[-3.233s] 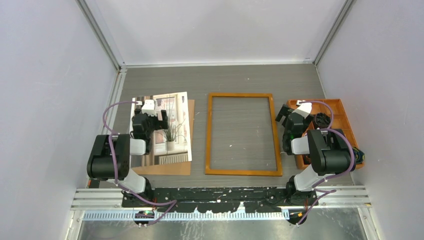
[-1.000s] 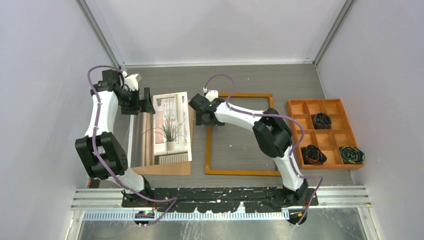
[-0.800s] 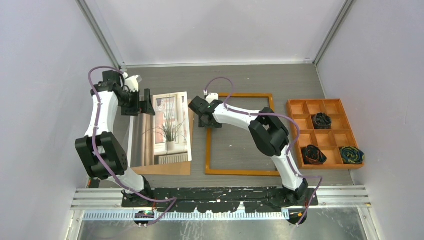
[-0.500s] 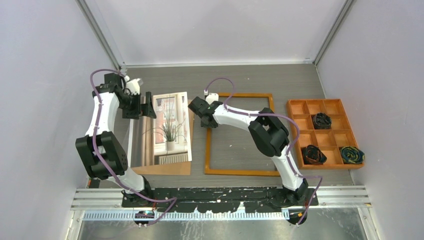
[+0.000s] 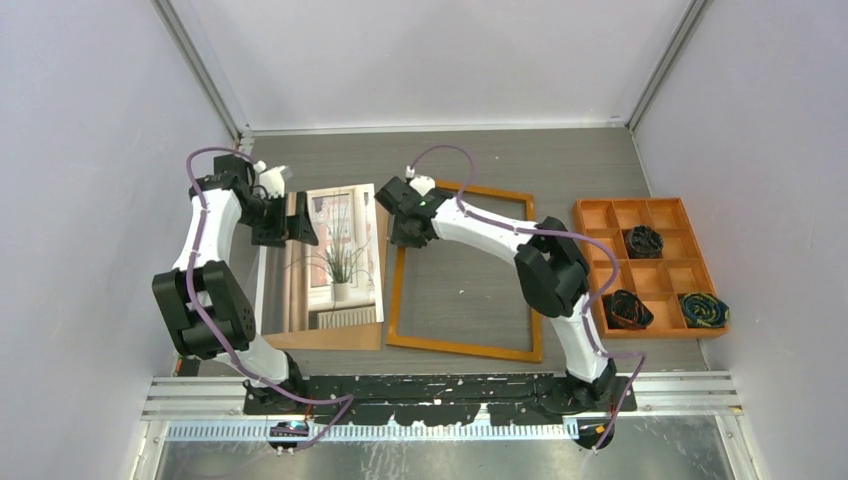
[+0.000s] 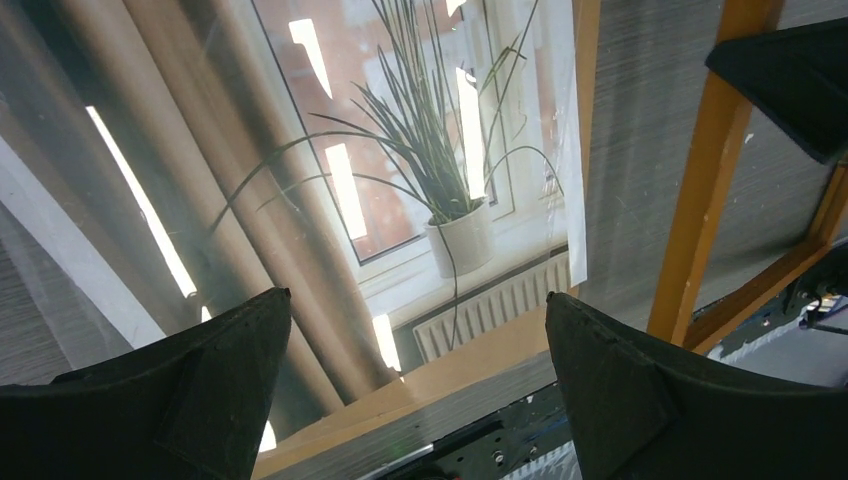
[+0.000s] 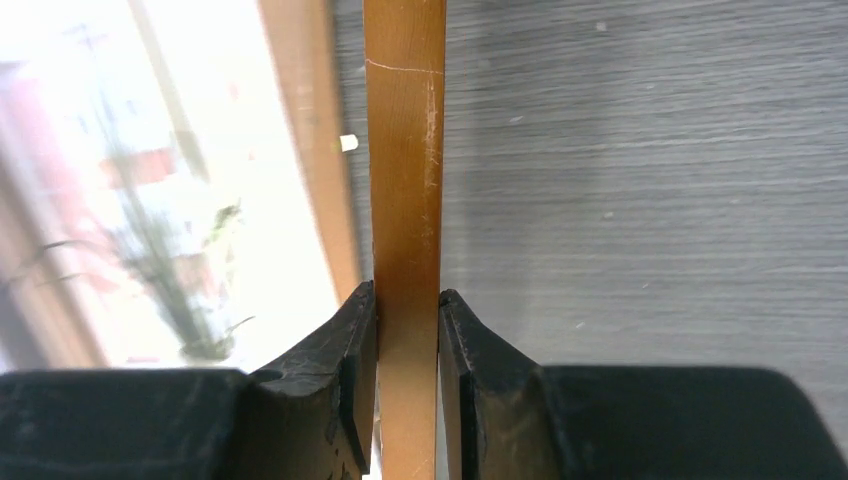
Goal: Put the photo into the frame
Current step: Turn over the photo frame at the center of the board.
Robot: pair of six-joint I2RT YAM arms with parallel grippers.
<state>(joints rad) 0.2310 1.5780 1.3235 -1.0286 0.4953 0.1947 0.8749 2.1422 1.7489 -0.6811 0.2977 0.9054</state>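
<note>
On the grey table (image 5: 480, 160), seen from above, the photo (image 5: 335, 260) is lying face up, showing its grassy potted plant by a white window. It is resting on a plain brown backing board (image 5: 325, 338), whose edge is peeking out along the near and right sides. Just to its right the frame (image 5: 460, 348) is sitting skewed, its near left corner almost touching the board. Nothing is lying inside the frame; only bare table is showing through it.

The right gripper (image 7: 407, 300) is reaching across to the far end of the frame's left rail. Its jaws are pressing on both sides of the orange-brown wood, so it is clamping the frame. Whether that corner is lifting off the table cannot be told.

The left gripper (image 6: 415, 300) is hovering over the far part of the photo with its fingers spread wide, holding nothing.

An orange compartment tray (image 5: 668, 275) with a few dark bundles is sitting well apart at the right.

Judging by this, the task is only starting: the frame is being handled, but the photo is not yet gripped or placed. Getting the photo inside the frame's border is what is remaining.
</note>
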